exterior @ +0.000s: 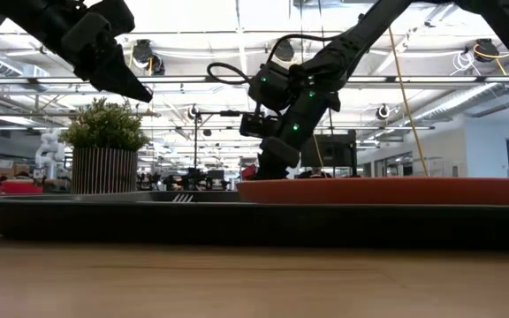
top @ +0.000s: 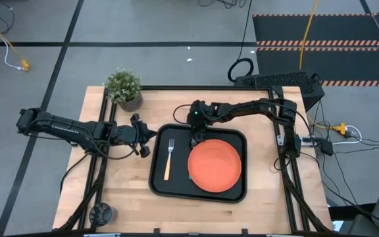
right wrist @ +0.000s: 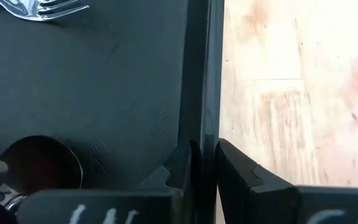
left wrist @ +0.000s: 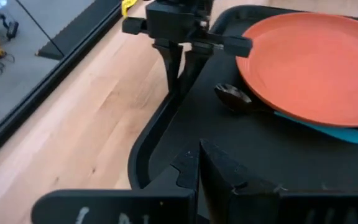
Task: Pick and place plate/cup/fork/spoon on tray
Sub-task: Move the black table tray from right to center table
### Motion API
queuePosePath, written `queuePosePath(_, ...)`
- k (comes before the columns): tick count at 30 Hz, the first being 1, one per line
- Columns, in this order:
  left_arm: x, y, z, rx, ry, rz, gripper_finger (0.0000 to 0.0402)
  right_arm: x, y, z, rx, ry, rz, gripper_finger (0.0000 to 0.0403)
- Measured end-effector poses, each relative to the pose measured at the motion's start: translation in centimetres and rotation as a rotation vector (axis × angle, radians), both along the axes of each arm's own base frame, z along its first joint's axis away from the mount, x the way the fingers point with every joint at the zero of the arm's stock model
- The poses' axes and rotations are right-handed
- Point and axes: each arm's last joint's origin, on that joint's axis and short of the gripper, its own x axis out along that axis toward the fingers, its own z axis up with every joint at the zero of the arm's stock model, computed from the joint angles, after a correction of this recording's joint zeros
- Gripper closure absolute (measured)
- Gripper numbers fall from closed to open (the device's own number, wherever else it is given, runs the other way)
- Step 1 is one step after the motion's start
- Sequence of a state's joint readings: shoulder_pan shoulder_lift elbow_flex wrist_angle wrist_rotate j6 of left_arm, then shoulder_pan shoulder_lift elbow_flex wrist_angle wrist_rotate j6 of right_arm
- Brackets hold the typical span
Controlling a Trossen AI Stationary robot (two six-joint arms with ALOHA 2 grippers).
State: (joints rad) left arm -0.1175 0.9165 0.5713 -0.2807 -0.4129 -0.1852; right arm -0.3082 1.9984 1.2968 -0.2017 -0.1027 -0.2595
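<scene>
Cup (top: 101, 213) stands alone on the wooden table (top: 127, 197) near the front left corner, at about 8 o'clock from the tray (top: 156, 184) and well apart from it. Potted plant (top: 124, 88) sits at the table's far left, at about 10 o'clock from the tray. Left gripper (top: 145, 143) hangs in the air just beside the tray's left rim, fingers together, holding nothing. Tray lies at table centre. Fork (top: 168, 158) lies flat in its left part, tines toward 12 o'clock, handle toward 6, apart from the plate (top: 214, 166). Plate fills the tray's right half. Spoon (left wrist: 272, 109) lies at the plate's far-left edge; the left wrist view shows its bowl on the tray floor and its blue handle running under the plate rim. Right gripper (top: 195, 139) points down at the tray's far rim, at about 11 o'clock from the plate, just beside the spoon bowl; fingers nearly together, gripping the rim.
</scene>
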Motion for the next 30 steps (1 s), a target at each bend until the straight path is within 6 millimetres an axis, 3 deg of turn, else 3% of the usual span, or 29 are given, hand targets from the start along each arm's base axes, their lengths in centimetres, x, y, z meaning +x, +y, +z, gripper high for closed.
queuePosePath(18, 0.5, 1.4, 0.7, 0.022, -0.069, 0.009, 0.0385, 0.8, -0.4, 0.6, -0.038, -0.107, 0.055, 0.0364)
queuePosePath(30, 0.5, 1.4, 0.7, 0.024, -0.067, 0.008, 0.0385, 1.2, -0.6, 1.3, -0.056, -0.172, 0.012, 0.0232)
